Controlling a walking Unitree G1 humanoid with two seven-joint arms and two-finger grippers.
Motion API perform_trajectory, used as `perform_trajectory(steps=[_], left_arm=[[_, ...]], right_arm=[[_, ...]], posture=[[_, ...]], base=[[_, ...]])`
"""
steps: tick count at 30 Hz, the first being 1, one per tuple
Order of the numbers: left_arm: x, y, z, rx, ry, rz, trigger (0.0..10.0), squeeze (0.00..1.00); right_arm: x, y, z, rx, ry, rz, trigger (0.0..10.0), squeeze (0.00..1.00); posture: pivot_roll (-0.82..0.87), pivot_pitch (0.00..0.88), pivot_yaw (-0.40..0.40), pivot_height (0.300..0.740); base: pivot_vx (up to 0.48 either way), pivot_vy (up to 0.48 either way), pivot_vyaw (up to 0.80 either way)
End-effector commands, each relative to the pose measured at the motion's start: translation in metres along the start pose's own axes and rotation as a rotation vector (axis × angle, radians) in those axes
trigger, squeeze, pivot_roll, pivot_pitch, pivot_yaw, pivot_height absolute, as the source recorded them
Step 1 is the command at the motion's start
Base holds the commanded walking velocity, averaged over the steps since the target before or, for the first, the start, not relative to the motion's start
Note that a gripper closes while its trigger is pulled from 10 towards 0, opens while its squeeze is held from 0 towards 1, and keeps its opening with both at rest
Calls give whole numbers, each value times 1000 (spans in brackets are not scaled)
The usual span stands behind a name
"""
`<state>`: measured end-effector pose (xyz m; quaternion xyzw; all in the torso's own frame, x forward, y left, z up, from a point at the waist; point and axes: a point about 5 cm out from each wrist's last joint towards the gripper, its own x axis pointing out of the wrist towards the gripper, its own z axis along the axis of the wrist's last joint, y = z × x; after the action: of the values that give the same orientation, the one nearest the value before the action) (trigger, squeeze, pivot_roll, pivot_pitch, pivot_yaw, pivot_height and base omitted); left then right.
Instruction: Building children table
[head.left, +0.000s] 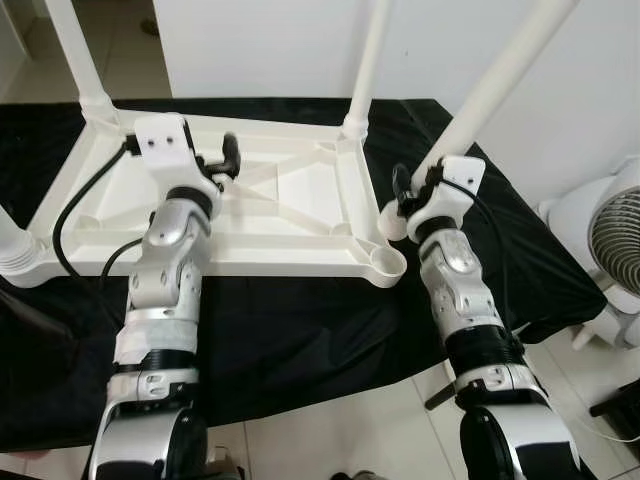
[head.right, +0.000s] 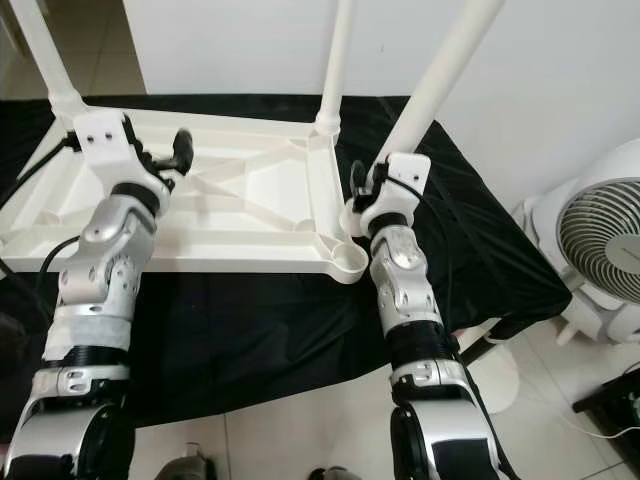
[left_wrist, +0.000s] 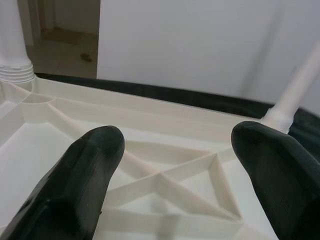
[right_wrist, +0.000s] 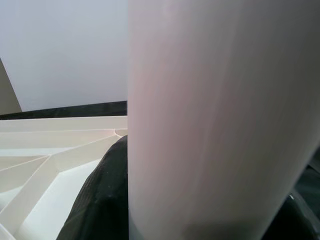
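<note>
White plastic children's table top (head.left: 290, 215), inverted, ribbed underside up, resting on a black cloth (head.left: 300, 330) that covers the work surface. Three legs stand upright in corner sockets: one at the far corner at 11 o'clock (head.left: 75, 50), one at the far corner at 12 o'clock (head.left: 368, 60), and a stub of one at the near corner at 9 o'clock (head.left: 12, 245). The near corner socket at 3 o'clock (head.left: 387, 262) holds no leg.

A fourth loose leg (head.left: 500, 75) slants up toward 1 o'clock, its lower end just beside that open socket. The right gripper (head.left: 405, 200) is clamped on this leg near its lower end; in the right wrist view the leg (right_wrist: 220, 120) runs between the black fingers (right_wrist: 100, 200).

The left gripper (head.left: 225, 160) hovers over the ribbed underside, toward 10 o'clock of the top's centre. In the left wrist view its fingers (left_wrist: 80, 185) stand apart with nothing between them, above the crossed ribs (left_wrist: 160, 175).

A white fan (head.left: 610, 250) stands on the tiled floor (head.left: 340, 430) at 3 o'clock, beyond the cloth edge. A white wall (head.left: 300, 45) rises behind the table.
</note>
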<state>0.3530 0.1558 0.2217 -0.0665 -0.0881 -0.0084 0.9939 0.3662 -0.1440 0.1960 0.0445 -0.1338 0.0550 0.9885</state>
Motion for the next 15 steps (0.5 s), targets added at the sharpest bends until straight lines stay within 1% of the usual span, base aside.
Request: perform_trajectory(steps=[1, 2, 3, 5, 6, 7, 9, 10, 12, 14, 15], left_arm=[[-3, -10, -7, 29, 15, -62, 10000, 0], [-3, -10, -7, 29, 15, -62, 10000, 0], [-7, -14, -8, 92, -11, -109, 10000, 0], [-19, -29, -19, 129, -18, -262, 10000, 0], [-23, -32, -22, 119, -22, -300, 10000, 0], [-25, -33, -24, 105, -22, -314, 10000, 0], [-31, -38, -33, 134, 11, -374, 10000, 0], [-31, -38, -33, 134, 11, -374, 10000, 0], [-40, -45, -35, 169, -6, -460, 10000, 0], [-48, -50, -37, 162, -8, -533, 10000, 0], [-54, -52, -37, 173, -15, -585, 10000, 0]], right_arm=[[0, 0, 6, -10, -17, 25, 10000, 0], [0, 0, 6, -10, -17, 25, 10000, 0], [-1, 1, 7, -26, -21, 44, 10000, 0], [-1, 6, 9, -39, -25, 79, 10000, 0], [-1, 7, 9, -43, -27, 92, 10000, 0], [-1, 8, 10, -43, -28, 98, 10000, 0], [-1, 12, 12, -52, -36, 121, 10000, 0], [-1, 12, 12, -52, -36, 121, 10000, 0], [-3, 17, 14, -45, -43, 155, 10000, 0], [-4, 21, 15, -54, -48, 187, 10000, 0], [-5, 22, 15, -58, -51, 197, 10000, 0]], posture=[[123, 10, -20, 740], [123, 10, -20, 740], [114, 12, -9, 740], [107, 15, -5, 740], [107, 15, -5, 740], [107, 15, -5, 740], [112, 17, -12, 740], [112, 17, -12, 740], [113, 22, -18, 740], [112, 26, -25, 740], [111, 30, -31, 740]], base=[[0, 0, 0], [0, 0, 0], [0, 0, 0], [0, 0, 0], [0, 0, 0], [0, 0, 0], [0, 0, 0], [0, 0, 0], [0, 0, 0], [0, 0, 0], [0, 0, 0]])
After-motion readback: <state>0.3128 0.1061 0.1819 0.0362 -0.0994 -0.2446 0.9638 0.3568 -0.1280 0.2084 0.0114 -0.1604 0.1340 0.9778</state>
